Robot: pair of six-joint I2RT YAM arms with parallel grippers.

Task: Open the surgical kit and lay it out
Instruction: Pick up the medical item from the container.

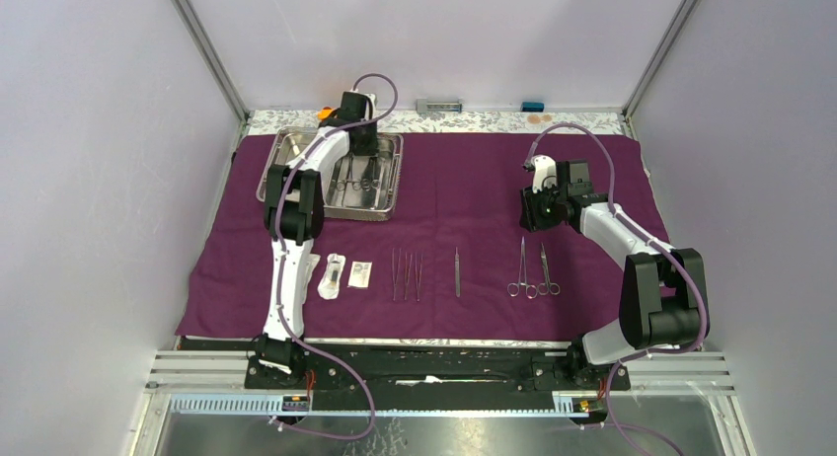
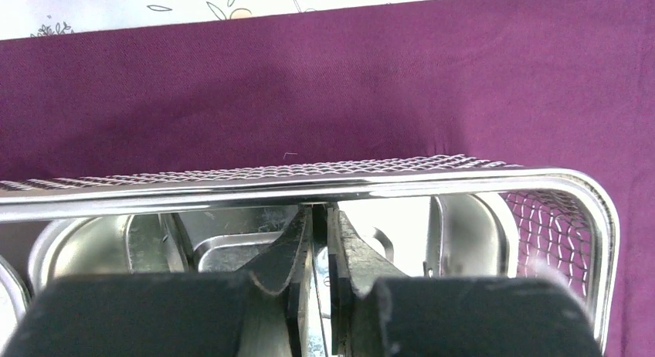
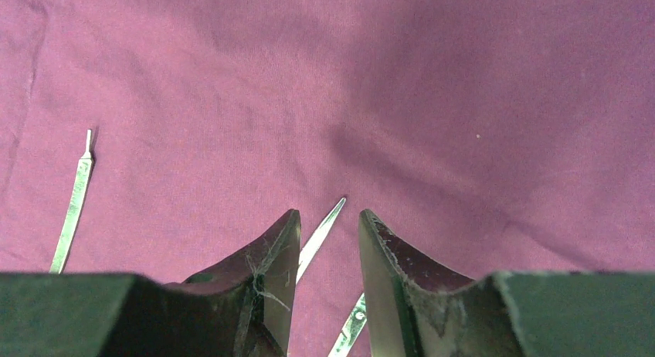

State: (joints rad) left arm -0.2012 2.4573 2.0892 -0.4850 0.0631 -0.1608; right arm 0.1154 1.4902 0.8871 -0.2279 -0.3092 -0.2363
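Observation:
The dark purple cloth (image 1: 474,180) lies spread flat. The steel tray (image 1: 284,140) stands at its far left with ring-handled forceps (image 1: 355,180) inside. My left gripper (image 1: 363,145) reaches into the tray's far end; in the left wrist view its jaws (image 2: 320,214) are closed to a narrow slit on a thin steel instrument, apparently forceps, just behind the tray rim (image 2: 309,188). My right gripper (image 1: 538,211) is open and empty above the cloth; a forceps tip (image 3: 320,233) lies on the cloth below its fingers (image 3: 328,218). Two forceps (image 1: 521,270) lie in the front row.
Laid in a row near the front: three sealed packets (image 1: 333,275), several thin tweezers (image 1: 406,275), and a single thin steel tool (image 1: 457,271), also in the right wrist view (image 3: 73,206). An orange toy (image 1: 324,112), a grey box (image 1: 439,107) and a blue item (image 1: 533,107) sit behind the cloth.

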